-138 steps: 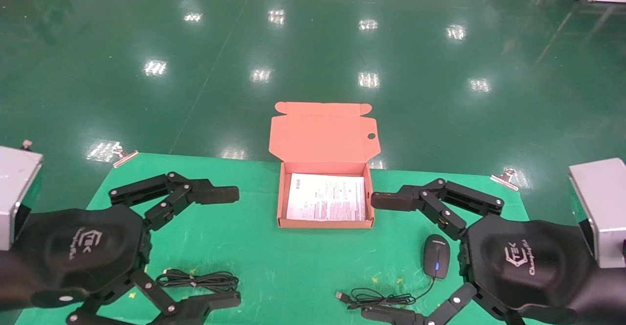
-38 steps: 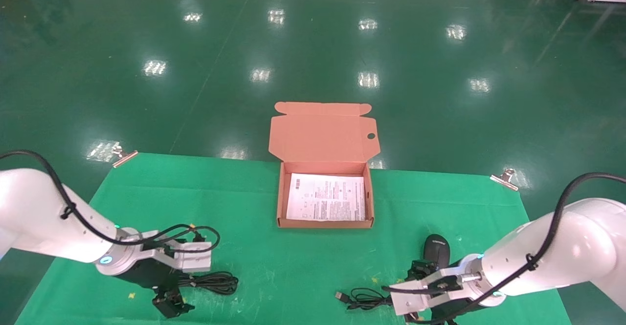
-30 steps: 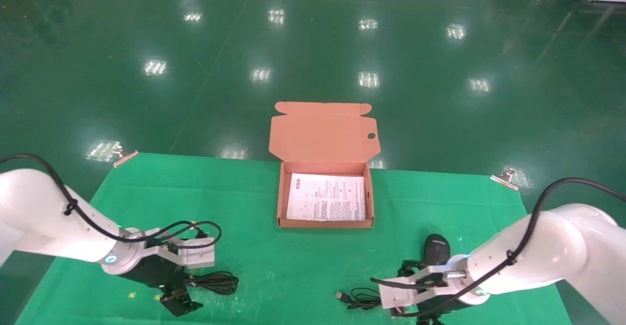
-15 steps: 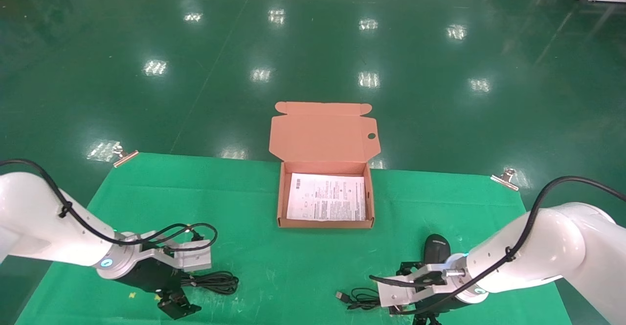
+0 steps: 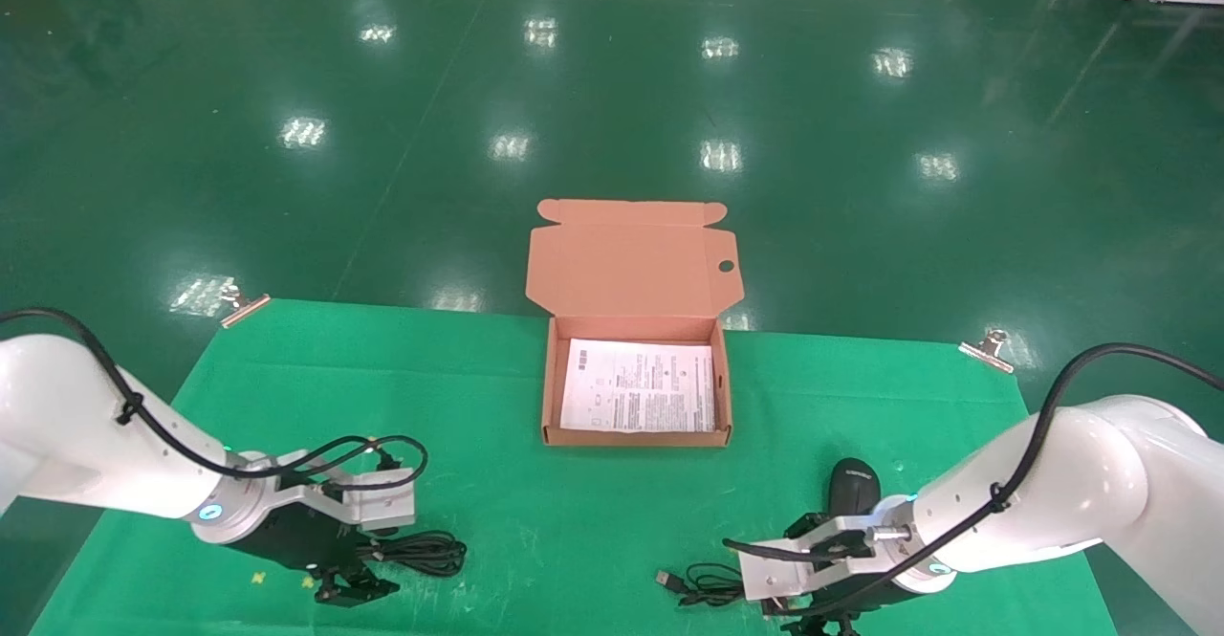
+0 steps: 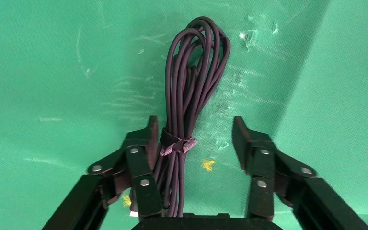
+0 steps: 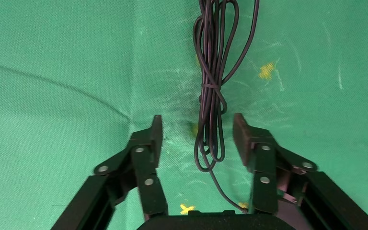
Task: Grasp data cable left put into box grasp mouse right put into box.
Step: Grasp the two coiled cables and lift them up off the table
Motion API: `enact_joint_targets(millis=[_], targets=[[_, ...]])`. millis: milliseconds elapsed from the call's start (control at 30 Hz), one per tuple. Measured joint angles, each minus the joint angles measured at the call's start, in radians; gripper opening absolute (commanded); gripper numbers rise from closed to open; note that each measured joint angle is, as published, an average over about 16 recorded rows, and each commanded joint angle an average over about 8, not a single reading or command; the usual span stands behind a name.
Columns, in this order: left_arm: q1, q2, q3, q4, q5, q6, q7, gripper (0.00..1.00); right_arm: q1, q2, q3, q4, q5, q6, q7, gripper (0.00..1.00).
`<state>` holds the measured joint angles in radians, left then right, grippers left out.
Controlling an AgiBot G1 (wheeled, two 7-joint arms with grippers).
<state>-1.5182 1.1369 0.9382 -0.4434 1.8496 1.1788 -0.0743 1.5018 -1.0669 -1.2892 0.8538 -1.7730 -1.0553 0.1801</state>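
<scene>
My green cloth-covered table (image 5: pixel 497 397) carries the shallow orange-brown cardboard box (image 5: pixel 549 397) at its far middle, lid flap up, a white printed sheet (image 5: pixel 638 386) inside. Nearer me and left of the box, my left gripper (image 6: pixel 191 139) straddles the bundled black data cable (image 6: pixel 191 81), jaws wide, one finger touching it, nothing clamped. Right of the box lies the small black oval mouse (image 5: pixel 854 488); my right gripper (image 7: pixel 197 134) beside it hangs over the mouse's thin cord (image 7: pixel 215 72), jaws wide, holding nothing.
</scene>
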Motion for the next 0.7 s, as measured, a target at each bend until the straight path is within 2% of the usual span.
enact_joint_targets(millis=[700], targets=[[-0.010,-0.012,-0.001,-0.020,0.000,0.002,0.009,0.00,0.019,0.017,0.007,0.013,-0.004,0.002,0.015,0.00]])
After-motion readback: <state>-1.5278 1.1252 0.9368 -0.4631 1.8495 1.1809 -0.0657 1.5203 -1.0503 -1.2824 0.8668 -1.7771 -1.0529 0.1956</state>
